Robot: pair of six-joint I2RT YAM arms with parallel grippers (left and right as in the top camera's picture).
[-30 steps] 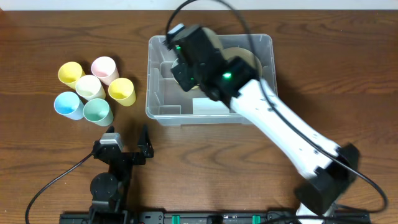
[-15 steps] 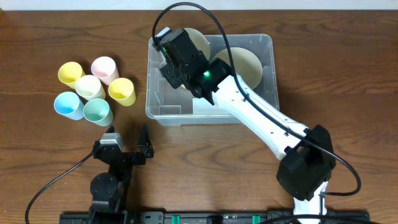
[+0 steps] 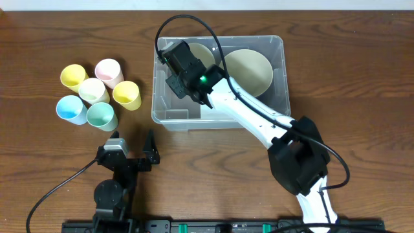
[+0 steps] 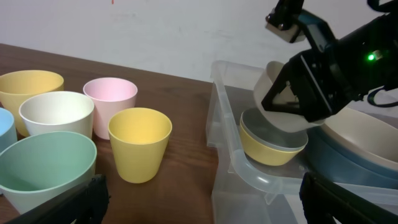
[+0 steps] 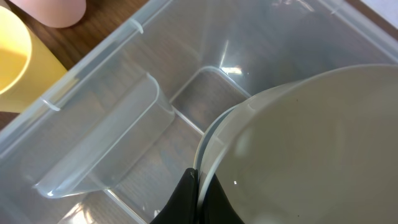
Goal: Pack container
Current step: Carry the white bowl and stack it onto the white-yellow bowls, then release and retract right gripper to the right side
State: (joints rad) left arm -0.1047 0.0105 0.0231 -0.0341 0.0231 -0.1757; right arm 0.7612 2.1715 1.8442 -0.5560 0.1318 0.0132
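The clear plastic container (image 3: 278, 97) stands at the table's middle. My right gripper (image 3: 176, 63) reaches into its far left part, shut on the rim of a cream bowl (image 3: 202, 52). In the right wrist view the fingers (image 5: 186, 196) pinch that bowl's rim (image 5: 311, 143) above the container's ridged floor (image 5: 124, 124). The left wrist view shows this bowl (image 4: 272, 87) tilted over a yellow bowl (image 4: 267, 149) with a grey bowl nested in it. A beige bowl (image 3: 249, 70) sits at the container's right. My left gripper (image 3: 132, 155) is open and empty near the front edge.
Several cups stand left of the container: yellow (image 3: 72, 76), pink (image 3: 108, 70), cream (image 3: 94, 90), a second yellow (image 3: 127, 94), blue (image 3: 70, 109) and green (image 3: 101, 116). A blue-grey bowl (image 4: 348, 163) under a cream one shows in the container.
My right arm has moved left and down into the container, carrying the cream bowl with it. The left arm has not moved.
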